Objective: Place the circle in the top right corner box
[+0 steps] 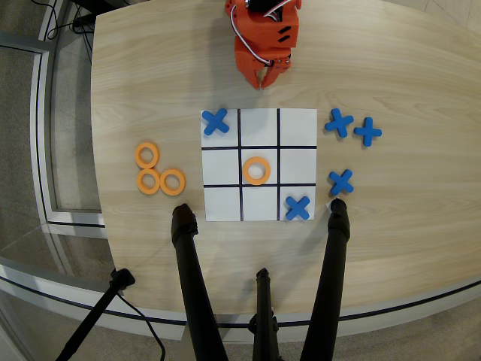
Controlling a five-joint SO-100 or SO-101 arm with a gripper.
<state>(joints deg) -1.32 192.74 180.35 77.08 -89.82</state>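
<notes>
On the left side of the wooden table (150, 83) in the overhead view, three orange rings sit in a tight cluster, clear of the paper: one ring (147, 156) at the top, a second ring (149, 181) just below it and touching, a third ring (173, 181) beside the second on its right. All lie flat.

Next comes the paper grid (259, 120), a white sheet with black lines making nine cells. Its top left cell holds a blue cross (216, 122). A fourth orange ring (257, 171) lies flat in the middle cell, up against its left and bottom lines. Another blue cross (298, 207) sits in the bottom right cell. The top right corner box (297, 128) is bare white paper, nothing in it (same for the remaining cells).

Above the grid, near the table's far edge, the orange arm is folded back with its gripper (265, 77) pointing down toward the sheet, well apart from every ring. Fingers look nearly closed with only a thin gap, though the angle is steep so hard to be sure; nothing is held between them.

Right of the paper, three more blue crosses lie on bare wood: two close side by side up top, cross (339, 122) and cross (367, 131), and one lower cross (341, 181) just off the sheet's right edge.

Along the bottom, black tripod legs (188, 286) reach in over the table edge, one tip touching near the lower cross.
</notes>
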